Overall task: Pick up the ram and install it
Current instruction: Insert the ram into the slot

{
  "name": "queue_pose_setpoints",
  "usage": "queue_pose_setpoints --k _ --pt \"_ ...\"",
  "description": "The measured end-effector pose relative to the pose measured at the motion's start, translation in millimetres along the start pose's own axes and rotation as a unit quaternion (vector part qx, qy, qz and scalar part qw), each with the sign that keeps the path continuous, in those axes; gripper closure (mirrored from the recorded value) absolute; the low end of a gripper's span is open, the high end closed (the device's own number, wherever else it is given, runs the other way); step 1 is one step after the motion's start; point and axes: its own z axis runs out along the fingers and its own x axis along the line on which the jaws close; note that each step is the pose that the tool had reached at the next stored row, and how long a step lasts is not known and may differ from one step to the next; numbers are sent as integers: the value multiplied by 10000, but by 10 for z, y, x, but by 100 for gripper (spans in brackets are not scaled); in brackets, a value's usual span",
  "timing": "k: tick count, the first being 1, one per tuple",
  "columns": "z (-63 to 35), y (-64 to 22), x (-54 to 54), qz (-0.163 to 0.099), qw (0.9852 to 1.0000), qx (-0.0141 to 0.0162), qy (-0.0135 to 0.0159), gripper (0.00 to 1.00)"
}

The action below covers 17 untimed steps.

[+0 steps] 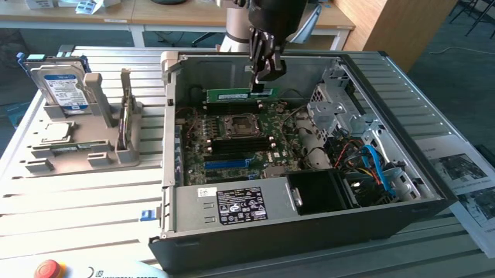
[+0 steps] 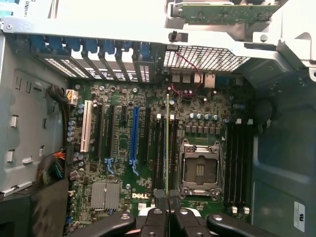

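We see our pincer (image 1: pixel 263 87) pinched tight on one end of the green ram (image 1: pixel 230 94). Under the pincer is the motherboard (image 1: pixel 272 136), inside the open computer case (image 1: pixel 232 246).

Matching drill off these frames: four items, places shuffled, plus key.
1. long thin green RAM stick
2. silver hard drive with blue label
3. flat blue cable
4. round red button

A. standing in the grey fixture, outside the black computer case
B. clamped in the gripper over the motherboard
C. inside the case, exterior view's right
D. exterior view's lower left corner

Pairs: 1-B, 2-A, 3-C, 4-D
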Motion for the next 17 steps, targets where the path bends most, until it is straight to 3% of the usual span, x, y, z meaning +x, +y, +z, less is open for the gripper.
queue_pose_setpoints --k 17 --pt "278 -17 6 0 10000 10 0 88"
